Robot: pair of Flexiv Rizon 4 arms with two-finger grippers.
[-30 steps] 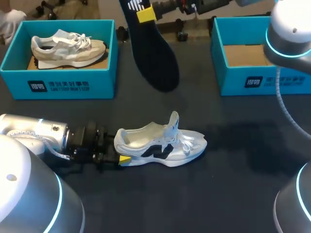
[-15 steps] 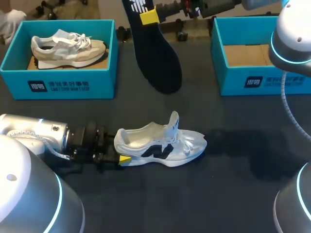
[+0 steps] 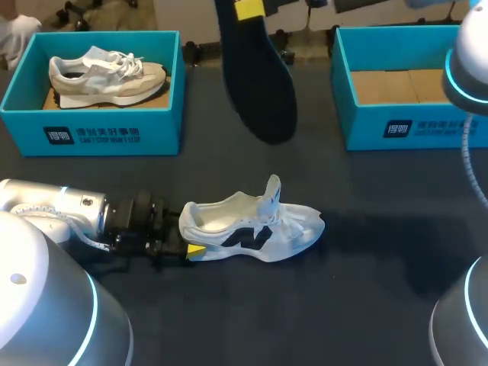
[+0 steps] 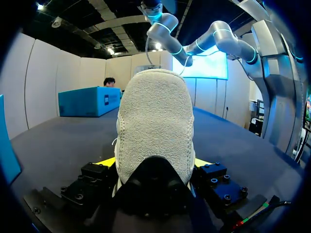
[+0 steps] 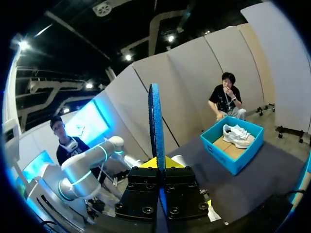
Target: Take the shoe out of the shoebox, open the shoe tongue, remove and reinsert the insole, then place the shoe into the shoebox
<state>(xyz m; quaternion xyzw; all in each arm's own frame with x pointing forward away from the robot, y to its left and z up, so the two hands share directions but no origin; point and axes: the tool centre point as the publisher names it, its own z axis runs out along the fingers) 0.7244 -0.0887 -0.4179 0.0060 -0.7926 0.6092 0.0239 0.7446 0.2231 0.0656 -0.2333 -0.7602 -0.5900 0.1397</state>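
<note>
A white shoe [image 3: 255, 227] with a dark side mark lies on the black table, toe to the right, tongue raised. My left gripper [image 3: 189, 239] is low on the table at its heel. In the left wrist view the heel [image 4: 154, 121] fills the gap, with a yellow tip against each side, so the left gripper [image 4: 154, 163] is shut on it. A dark insole [image 3: 258, 80] hangs in the air above the table's far middle, toe end down. My right gripper [image 3: 249, 9] is shut on its upper end. The right wrist view has the insole [image 5: 156, 121] edge-on between the right gripper's [image 5: 158, 166] closed fingers.
A blue shoebox [image 3: 91, 133] at the far left holds a beige shoe [image 3: 107, 76]. A second blue shoebox [image 3: 381, 130] at the far right shows only its cardboard floor. Bare black table lies in front of and to the right of the white shoe.
My right gripper has carried the insole to the right and a little higher in the head view. The left gripper and the white shoe have stayed put.
</note>
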